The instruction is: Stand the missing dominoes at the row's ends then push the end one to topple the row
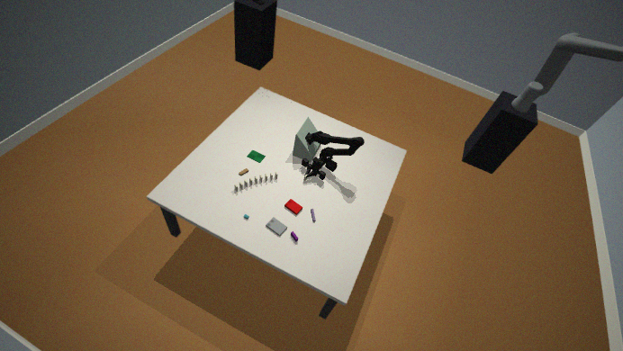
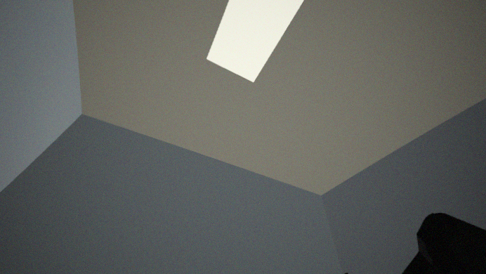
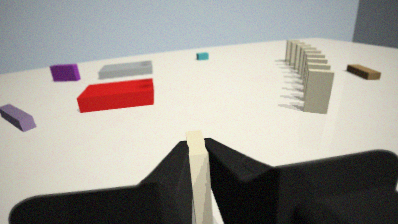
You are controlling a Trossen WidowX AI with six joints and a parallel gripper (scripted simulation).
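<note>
The dominoes [image 1: 256, 181] [image 3: 318, 91] are plain beige, the table [image 1: 216, 135] [image 3: 240, 100] white, one flat block [image 1: 293, 206] [image 3: 117, 96] bright red, and the gripper [image 1: 307, 178] [image 3: 195, 147] solid black.

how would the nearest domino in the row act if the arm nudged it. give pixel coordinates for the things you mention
The near end domino [image 3: 318, 91] [image 1: 276, 176] would probably tip rather than slide, being tall and thin on a narrow base. It looks stiff, with flat faces and straight edges, so rolling seems unlikely. Pushed toward its close neighbour, it could well set off the row.

Dominoes [image 1: 256, 181] [image 3: 318, 91] standing in a row on table [image 1: 216, 148] [image 3: 240, 95]; two boxes [image 1: 293, 206] [image 1: 276, 226] [image 3: 117, 96] [image 3: 126, 70] lie near each other.
</note>
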